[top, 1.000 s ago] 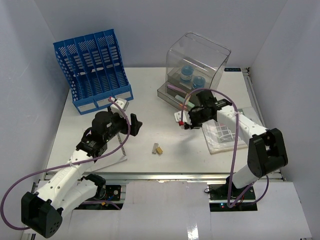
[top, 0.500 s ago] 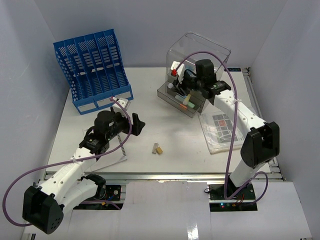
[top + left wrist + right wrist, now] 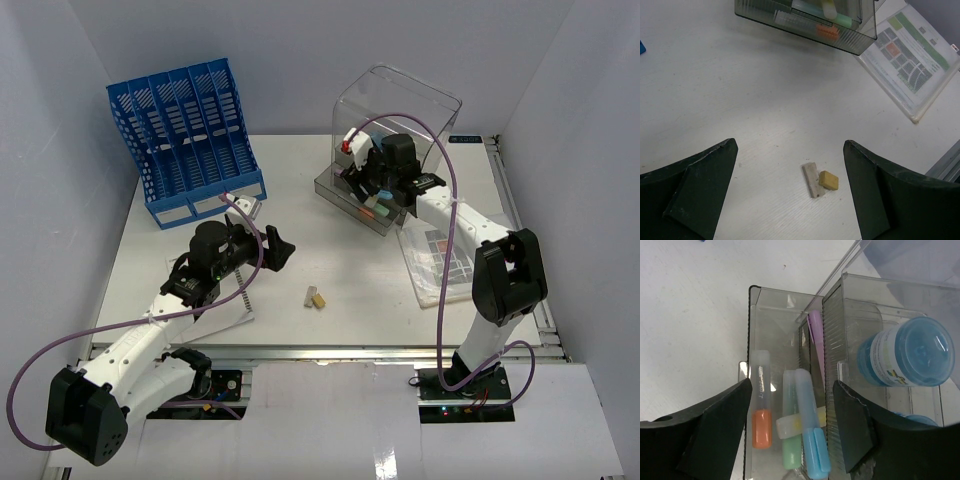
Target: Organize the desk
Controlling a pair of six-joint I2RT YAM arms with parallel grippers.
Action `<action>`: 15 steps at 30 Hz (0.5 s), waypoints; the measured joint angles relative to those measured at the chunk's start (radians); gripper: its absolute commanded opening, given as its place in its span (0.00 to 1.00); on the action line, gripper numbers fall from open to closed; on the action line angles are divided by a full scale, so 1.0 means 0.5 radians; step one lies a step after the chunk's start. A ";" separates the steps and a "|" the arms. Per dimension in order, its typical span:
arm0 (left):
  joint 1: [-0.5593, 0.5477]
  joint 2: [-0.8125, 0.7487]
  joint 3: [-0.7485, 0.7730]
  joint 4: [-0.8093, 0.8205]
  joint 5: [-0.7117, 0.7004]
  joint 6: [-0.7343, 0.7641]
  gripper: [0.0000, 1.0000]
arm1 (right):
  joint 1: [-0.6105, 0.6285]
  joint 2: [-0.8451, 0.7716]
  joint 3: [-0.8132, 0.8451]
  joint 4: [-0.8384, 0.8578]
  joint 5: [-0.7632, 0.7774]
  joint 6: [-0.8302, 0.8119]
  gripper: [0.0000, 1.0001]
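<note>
The white desk [image 3: 300,215] holds a clear drawer box [image 3: 398,125] at the back right, with its lower drawer [image 3: 753,330] pulled out. My right gripper [image 3: 372,192] hangs open just above that drawer, nothing between its fingers [image 3: 720,430]. In the drawer lie an orange highlighter [image 3: 760,405], a green one [image 3: 790,450], a yellow one [image 3: 782,426] and a blue one [image 3: 812,440] lying on top. My left gripper [image 3: 276,250] is wide open over the desk's middle. A grey eraser [image 3: 811,180] and a yellow eraser [image 3: 828,180] lie on the desk between its fingers [image 3: 700,190], untouched.
A blue slotted file rack [image 3: 185,135] stands at the back left. A laminated sheet [image 3: 440,262] lies at the right, under the right arm. A spiral notebook [image 3: 243,298] lies under my left arm. A blue-lidded jar [image 3: 907,357] sits in the box beside the drawer.
My right arm swung from the desk's middle back to the pulled-out drawer, and its jaws have opened there. The left arm has barely shifted and stays open.
</note>
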 measured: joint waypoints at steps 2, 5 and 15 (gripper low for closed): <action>0.000 0.000 0.000 0.002 0.006 0.000 0.98 | 0.001 -0.001 0.000 -0.005 -0.025 -0.008 0.74; 0.000 -0.003 0.000 0.002 0.015 0.000 0.98 | 0.001 -0.001 0.019 -0.118 -0.188 -0.073 0.57; 0.000 -0.073 0.000 0.003 0.021 0.001 0.98 | 0.217 0.036 0.101 -0.697 -0.588 -0.576 0.08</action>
